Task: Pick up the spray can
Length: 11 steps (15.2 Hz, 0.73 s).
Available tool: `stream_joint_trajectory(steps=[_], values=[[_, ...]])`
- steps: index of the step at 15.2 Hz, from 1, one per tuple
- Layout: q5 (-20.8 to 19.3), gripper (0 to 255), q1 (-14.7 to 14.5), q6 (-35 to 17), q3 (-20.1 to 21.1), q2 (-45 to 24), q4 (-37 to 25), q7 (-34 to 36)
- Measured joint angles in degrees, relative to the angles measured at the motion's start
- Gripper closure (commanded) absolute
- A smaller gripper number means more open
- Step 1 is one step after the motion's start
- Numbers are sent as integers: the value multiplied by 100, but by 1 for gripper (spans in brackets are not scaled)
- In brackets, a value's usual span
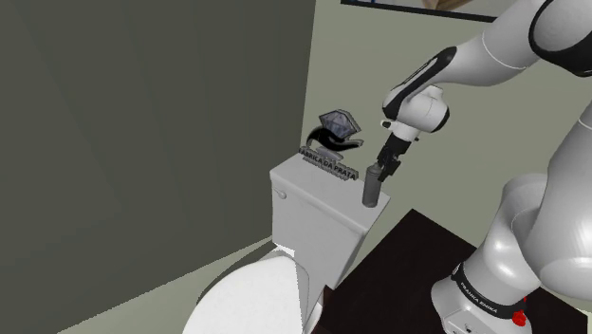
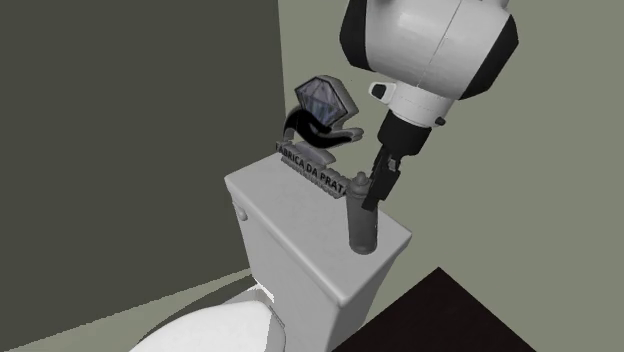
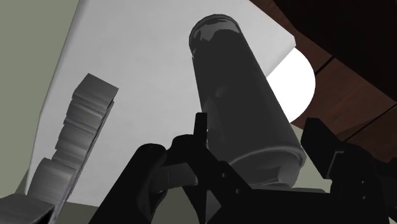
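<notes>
From my end, the tool (image 1: 382,171) sits right of centre in the shoulder view. It points down at the top of the can (image 1: 370,193). In the wrist view the two black fingers (image 3: 178,172) stand apart with the can's near end (image 3: 242,108) between them. One finger looks to be against its side, and a thin sliver of background shows between the can and the other finger. So I read the tool as open around the can, not clamped on it.

The can is dark grey and stands upright on the toilet tank's lid (image 1: 313,185), at the lid's corner nearest the stand (image 1: 408,256). In the second exterior view it shows at centre frame (image 2: 358,225), with the tool (image 2: 368,190) overlapping its upper part.

Further back on the same lid, up and left of the can, stands a grey ornament (image 1: 332,142). It has a faceted top and a strip of raised lettering, and it is near the can but apart from it.

The white bowl (image 1: 256,294) fills the lower left below the tank. The stand's dark top lies at the lower right, and the white arm (image 1: 493,47) arches down from the upper right. A dark wall (image 1: 142,123) covers the left of the frame.
</notes>
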<state>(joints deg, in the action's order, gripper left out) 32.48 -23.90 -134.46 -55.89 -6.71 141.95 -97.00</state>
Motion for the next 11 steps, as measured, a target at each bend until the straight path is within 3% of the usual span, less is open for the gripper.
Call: stream_joint_trajectory(steps=[4, 11], values=[[-695, 255, -114, 93, -169, 524, 20, 558], [-1720, 255, -2, 371, -121, 1312, -25, 1392]])
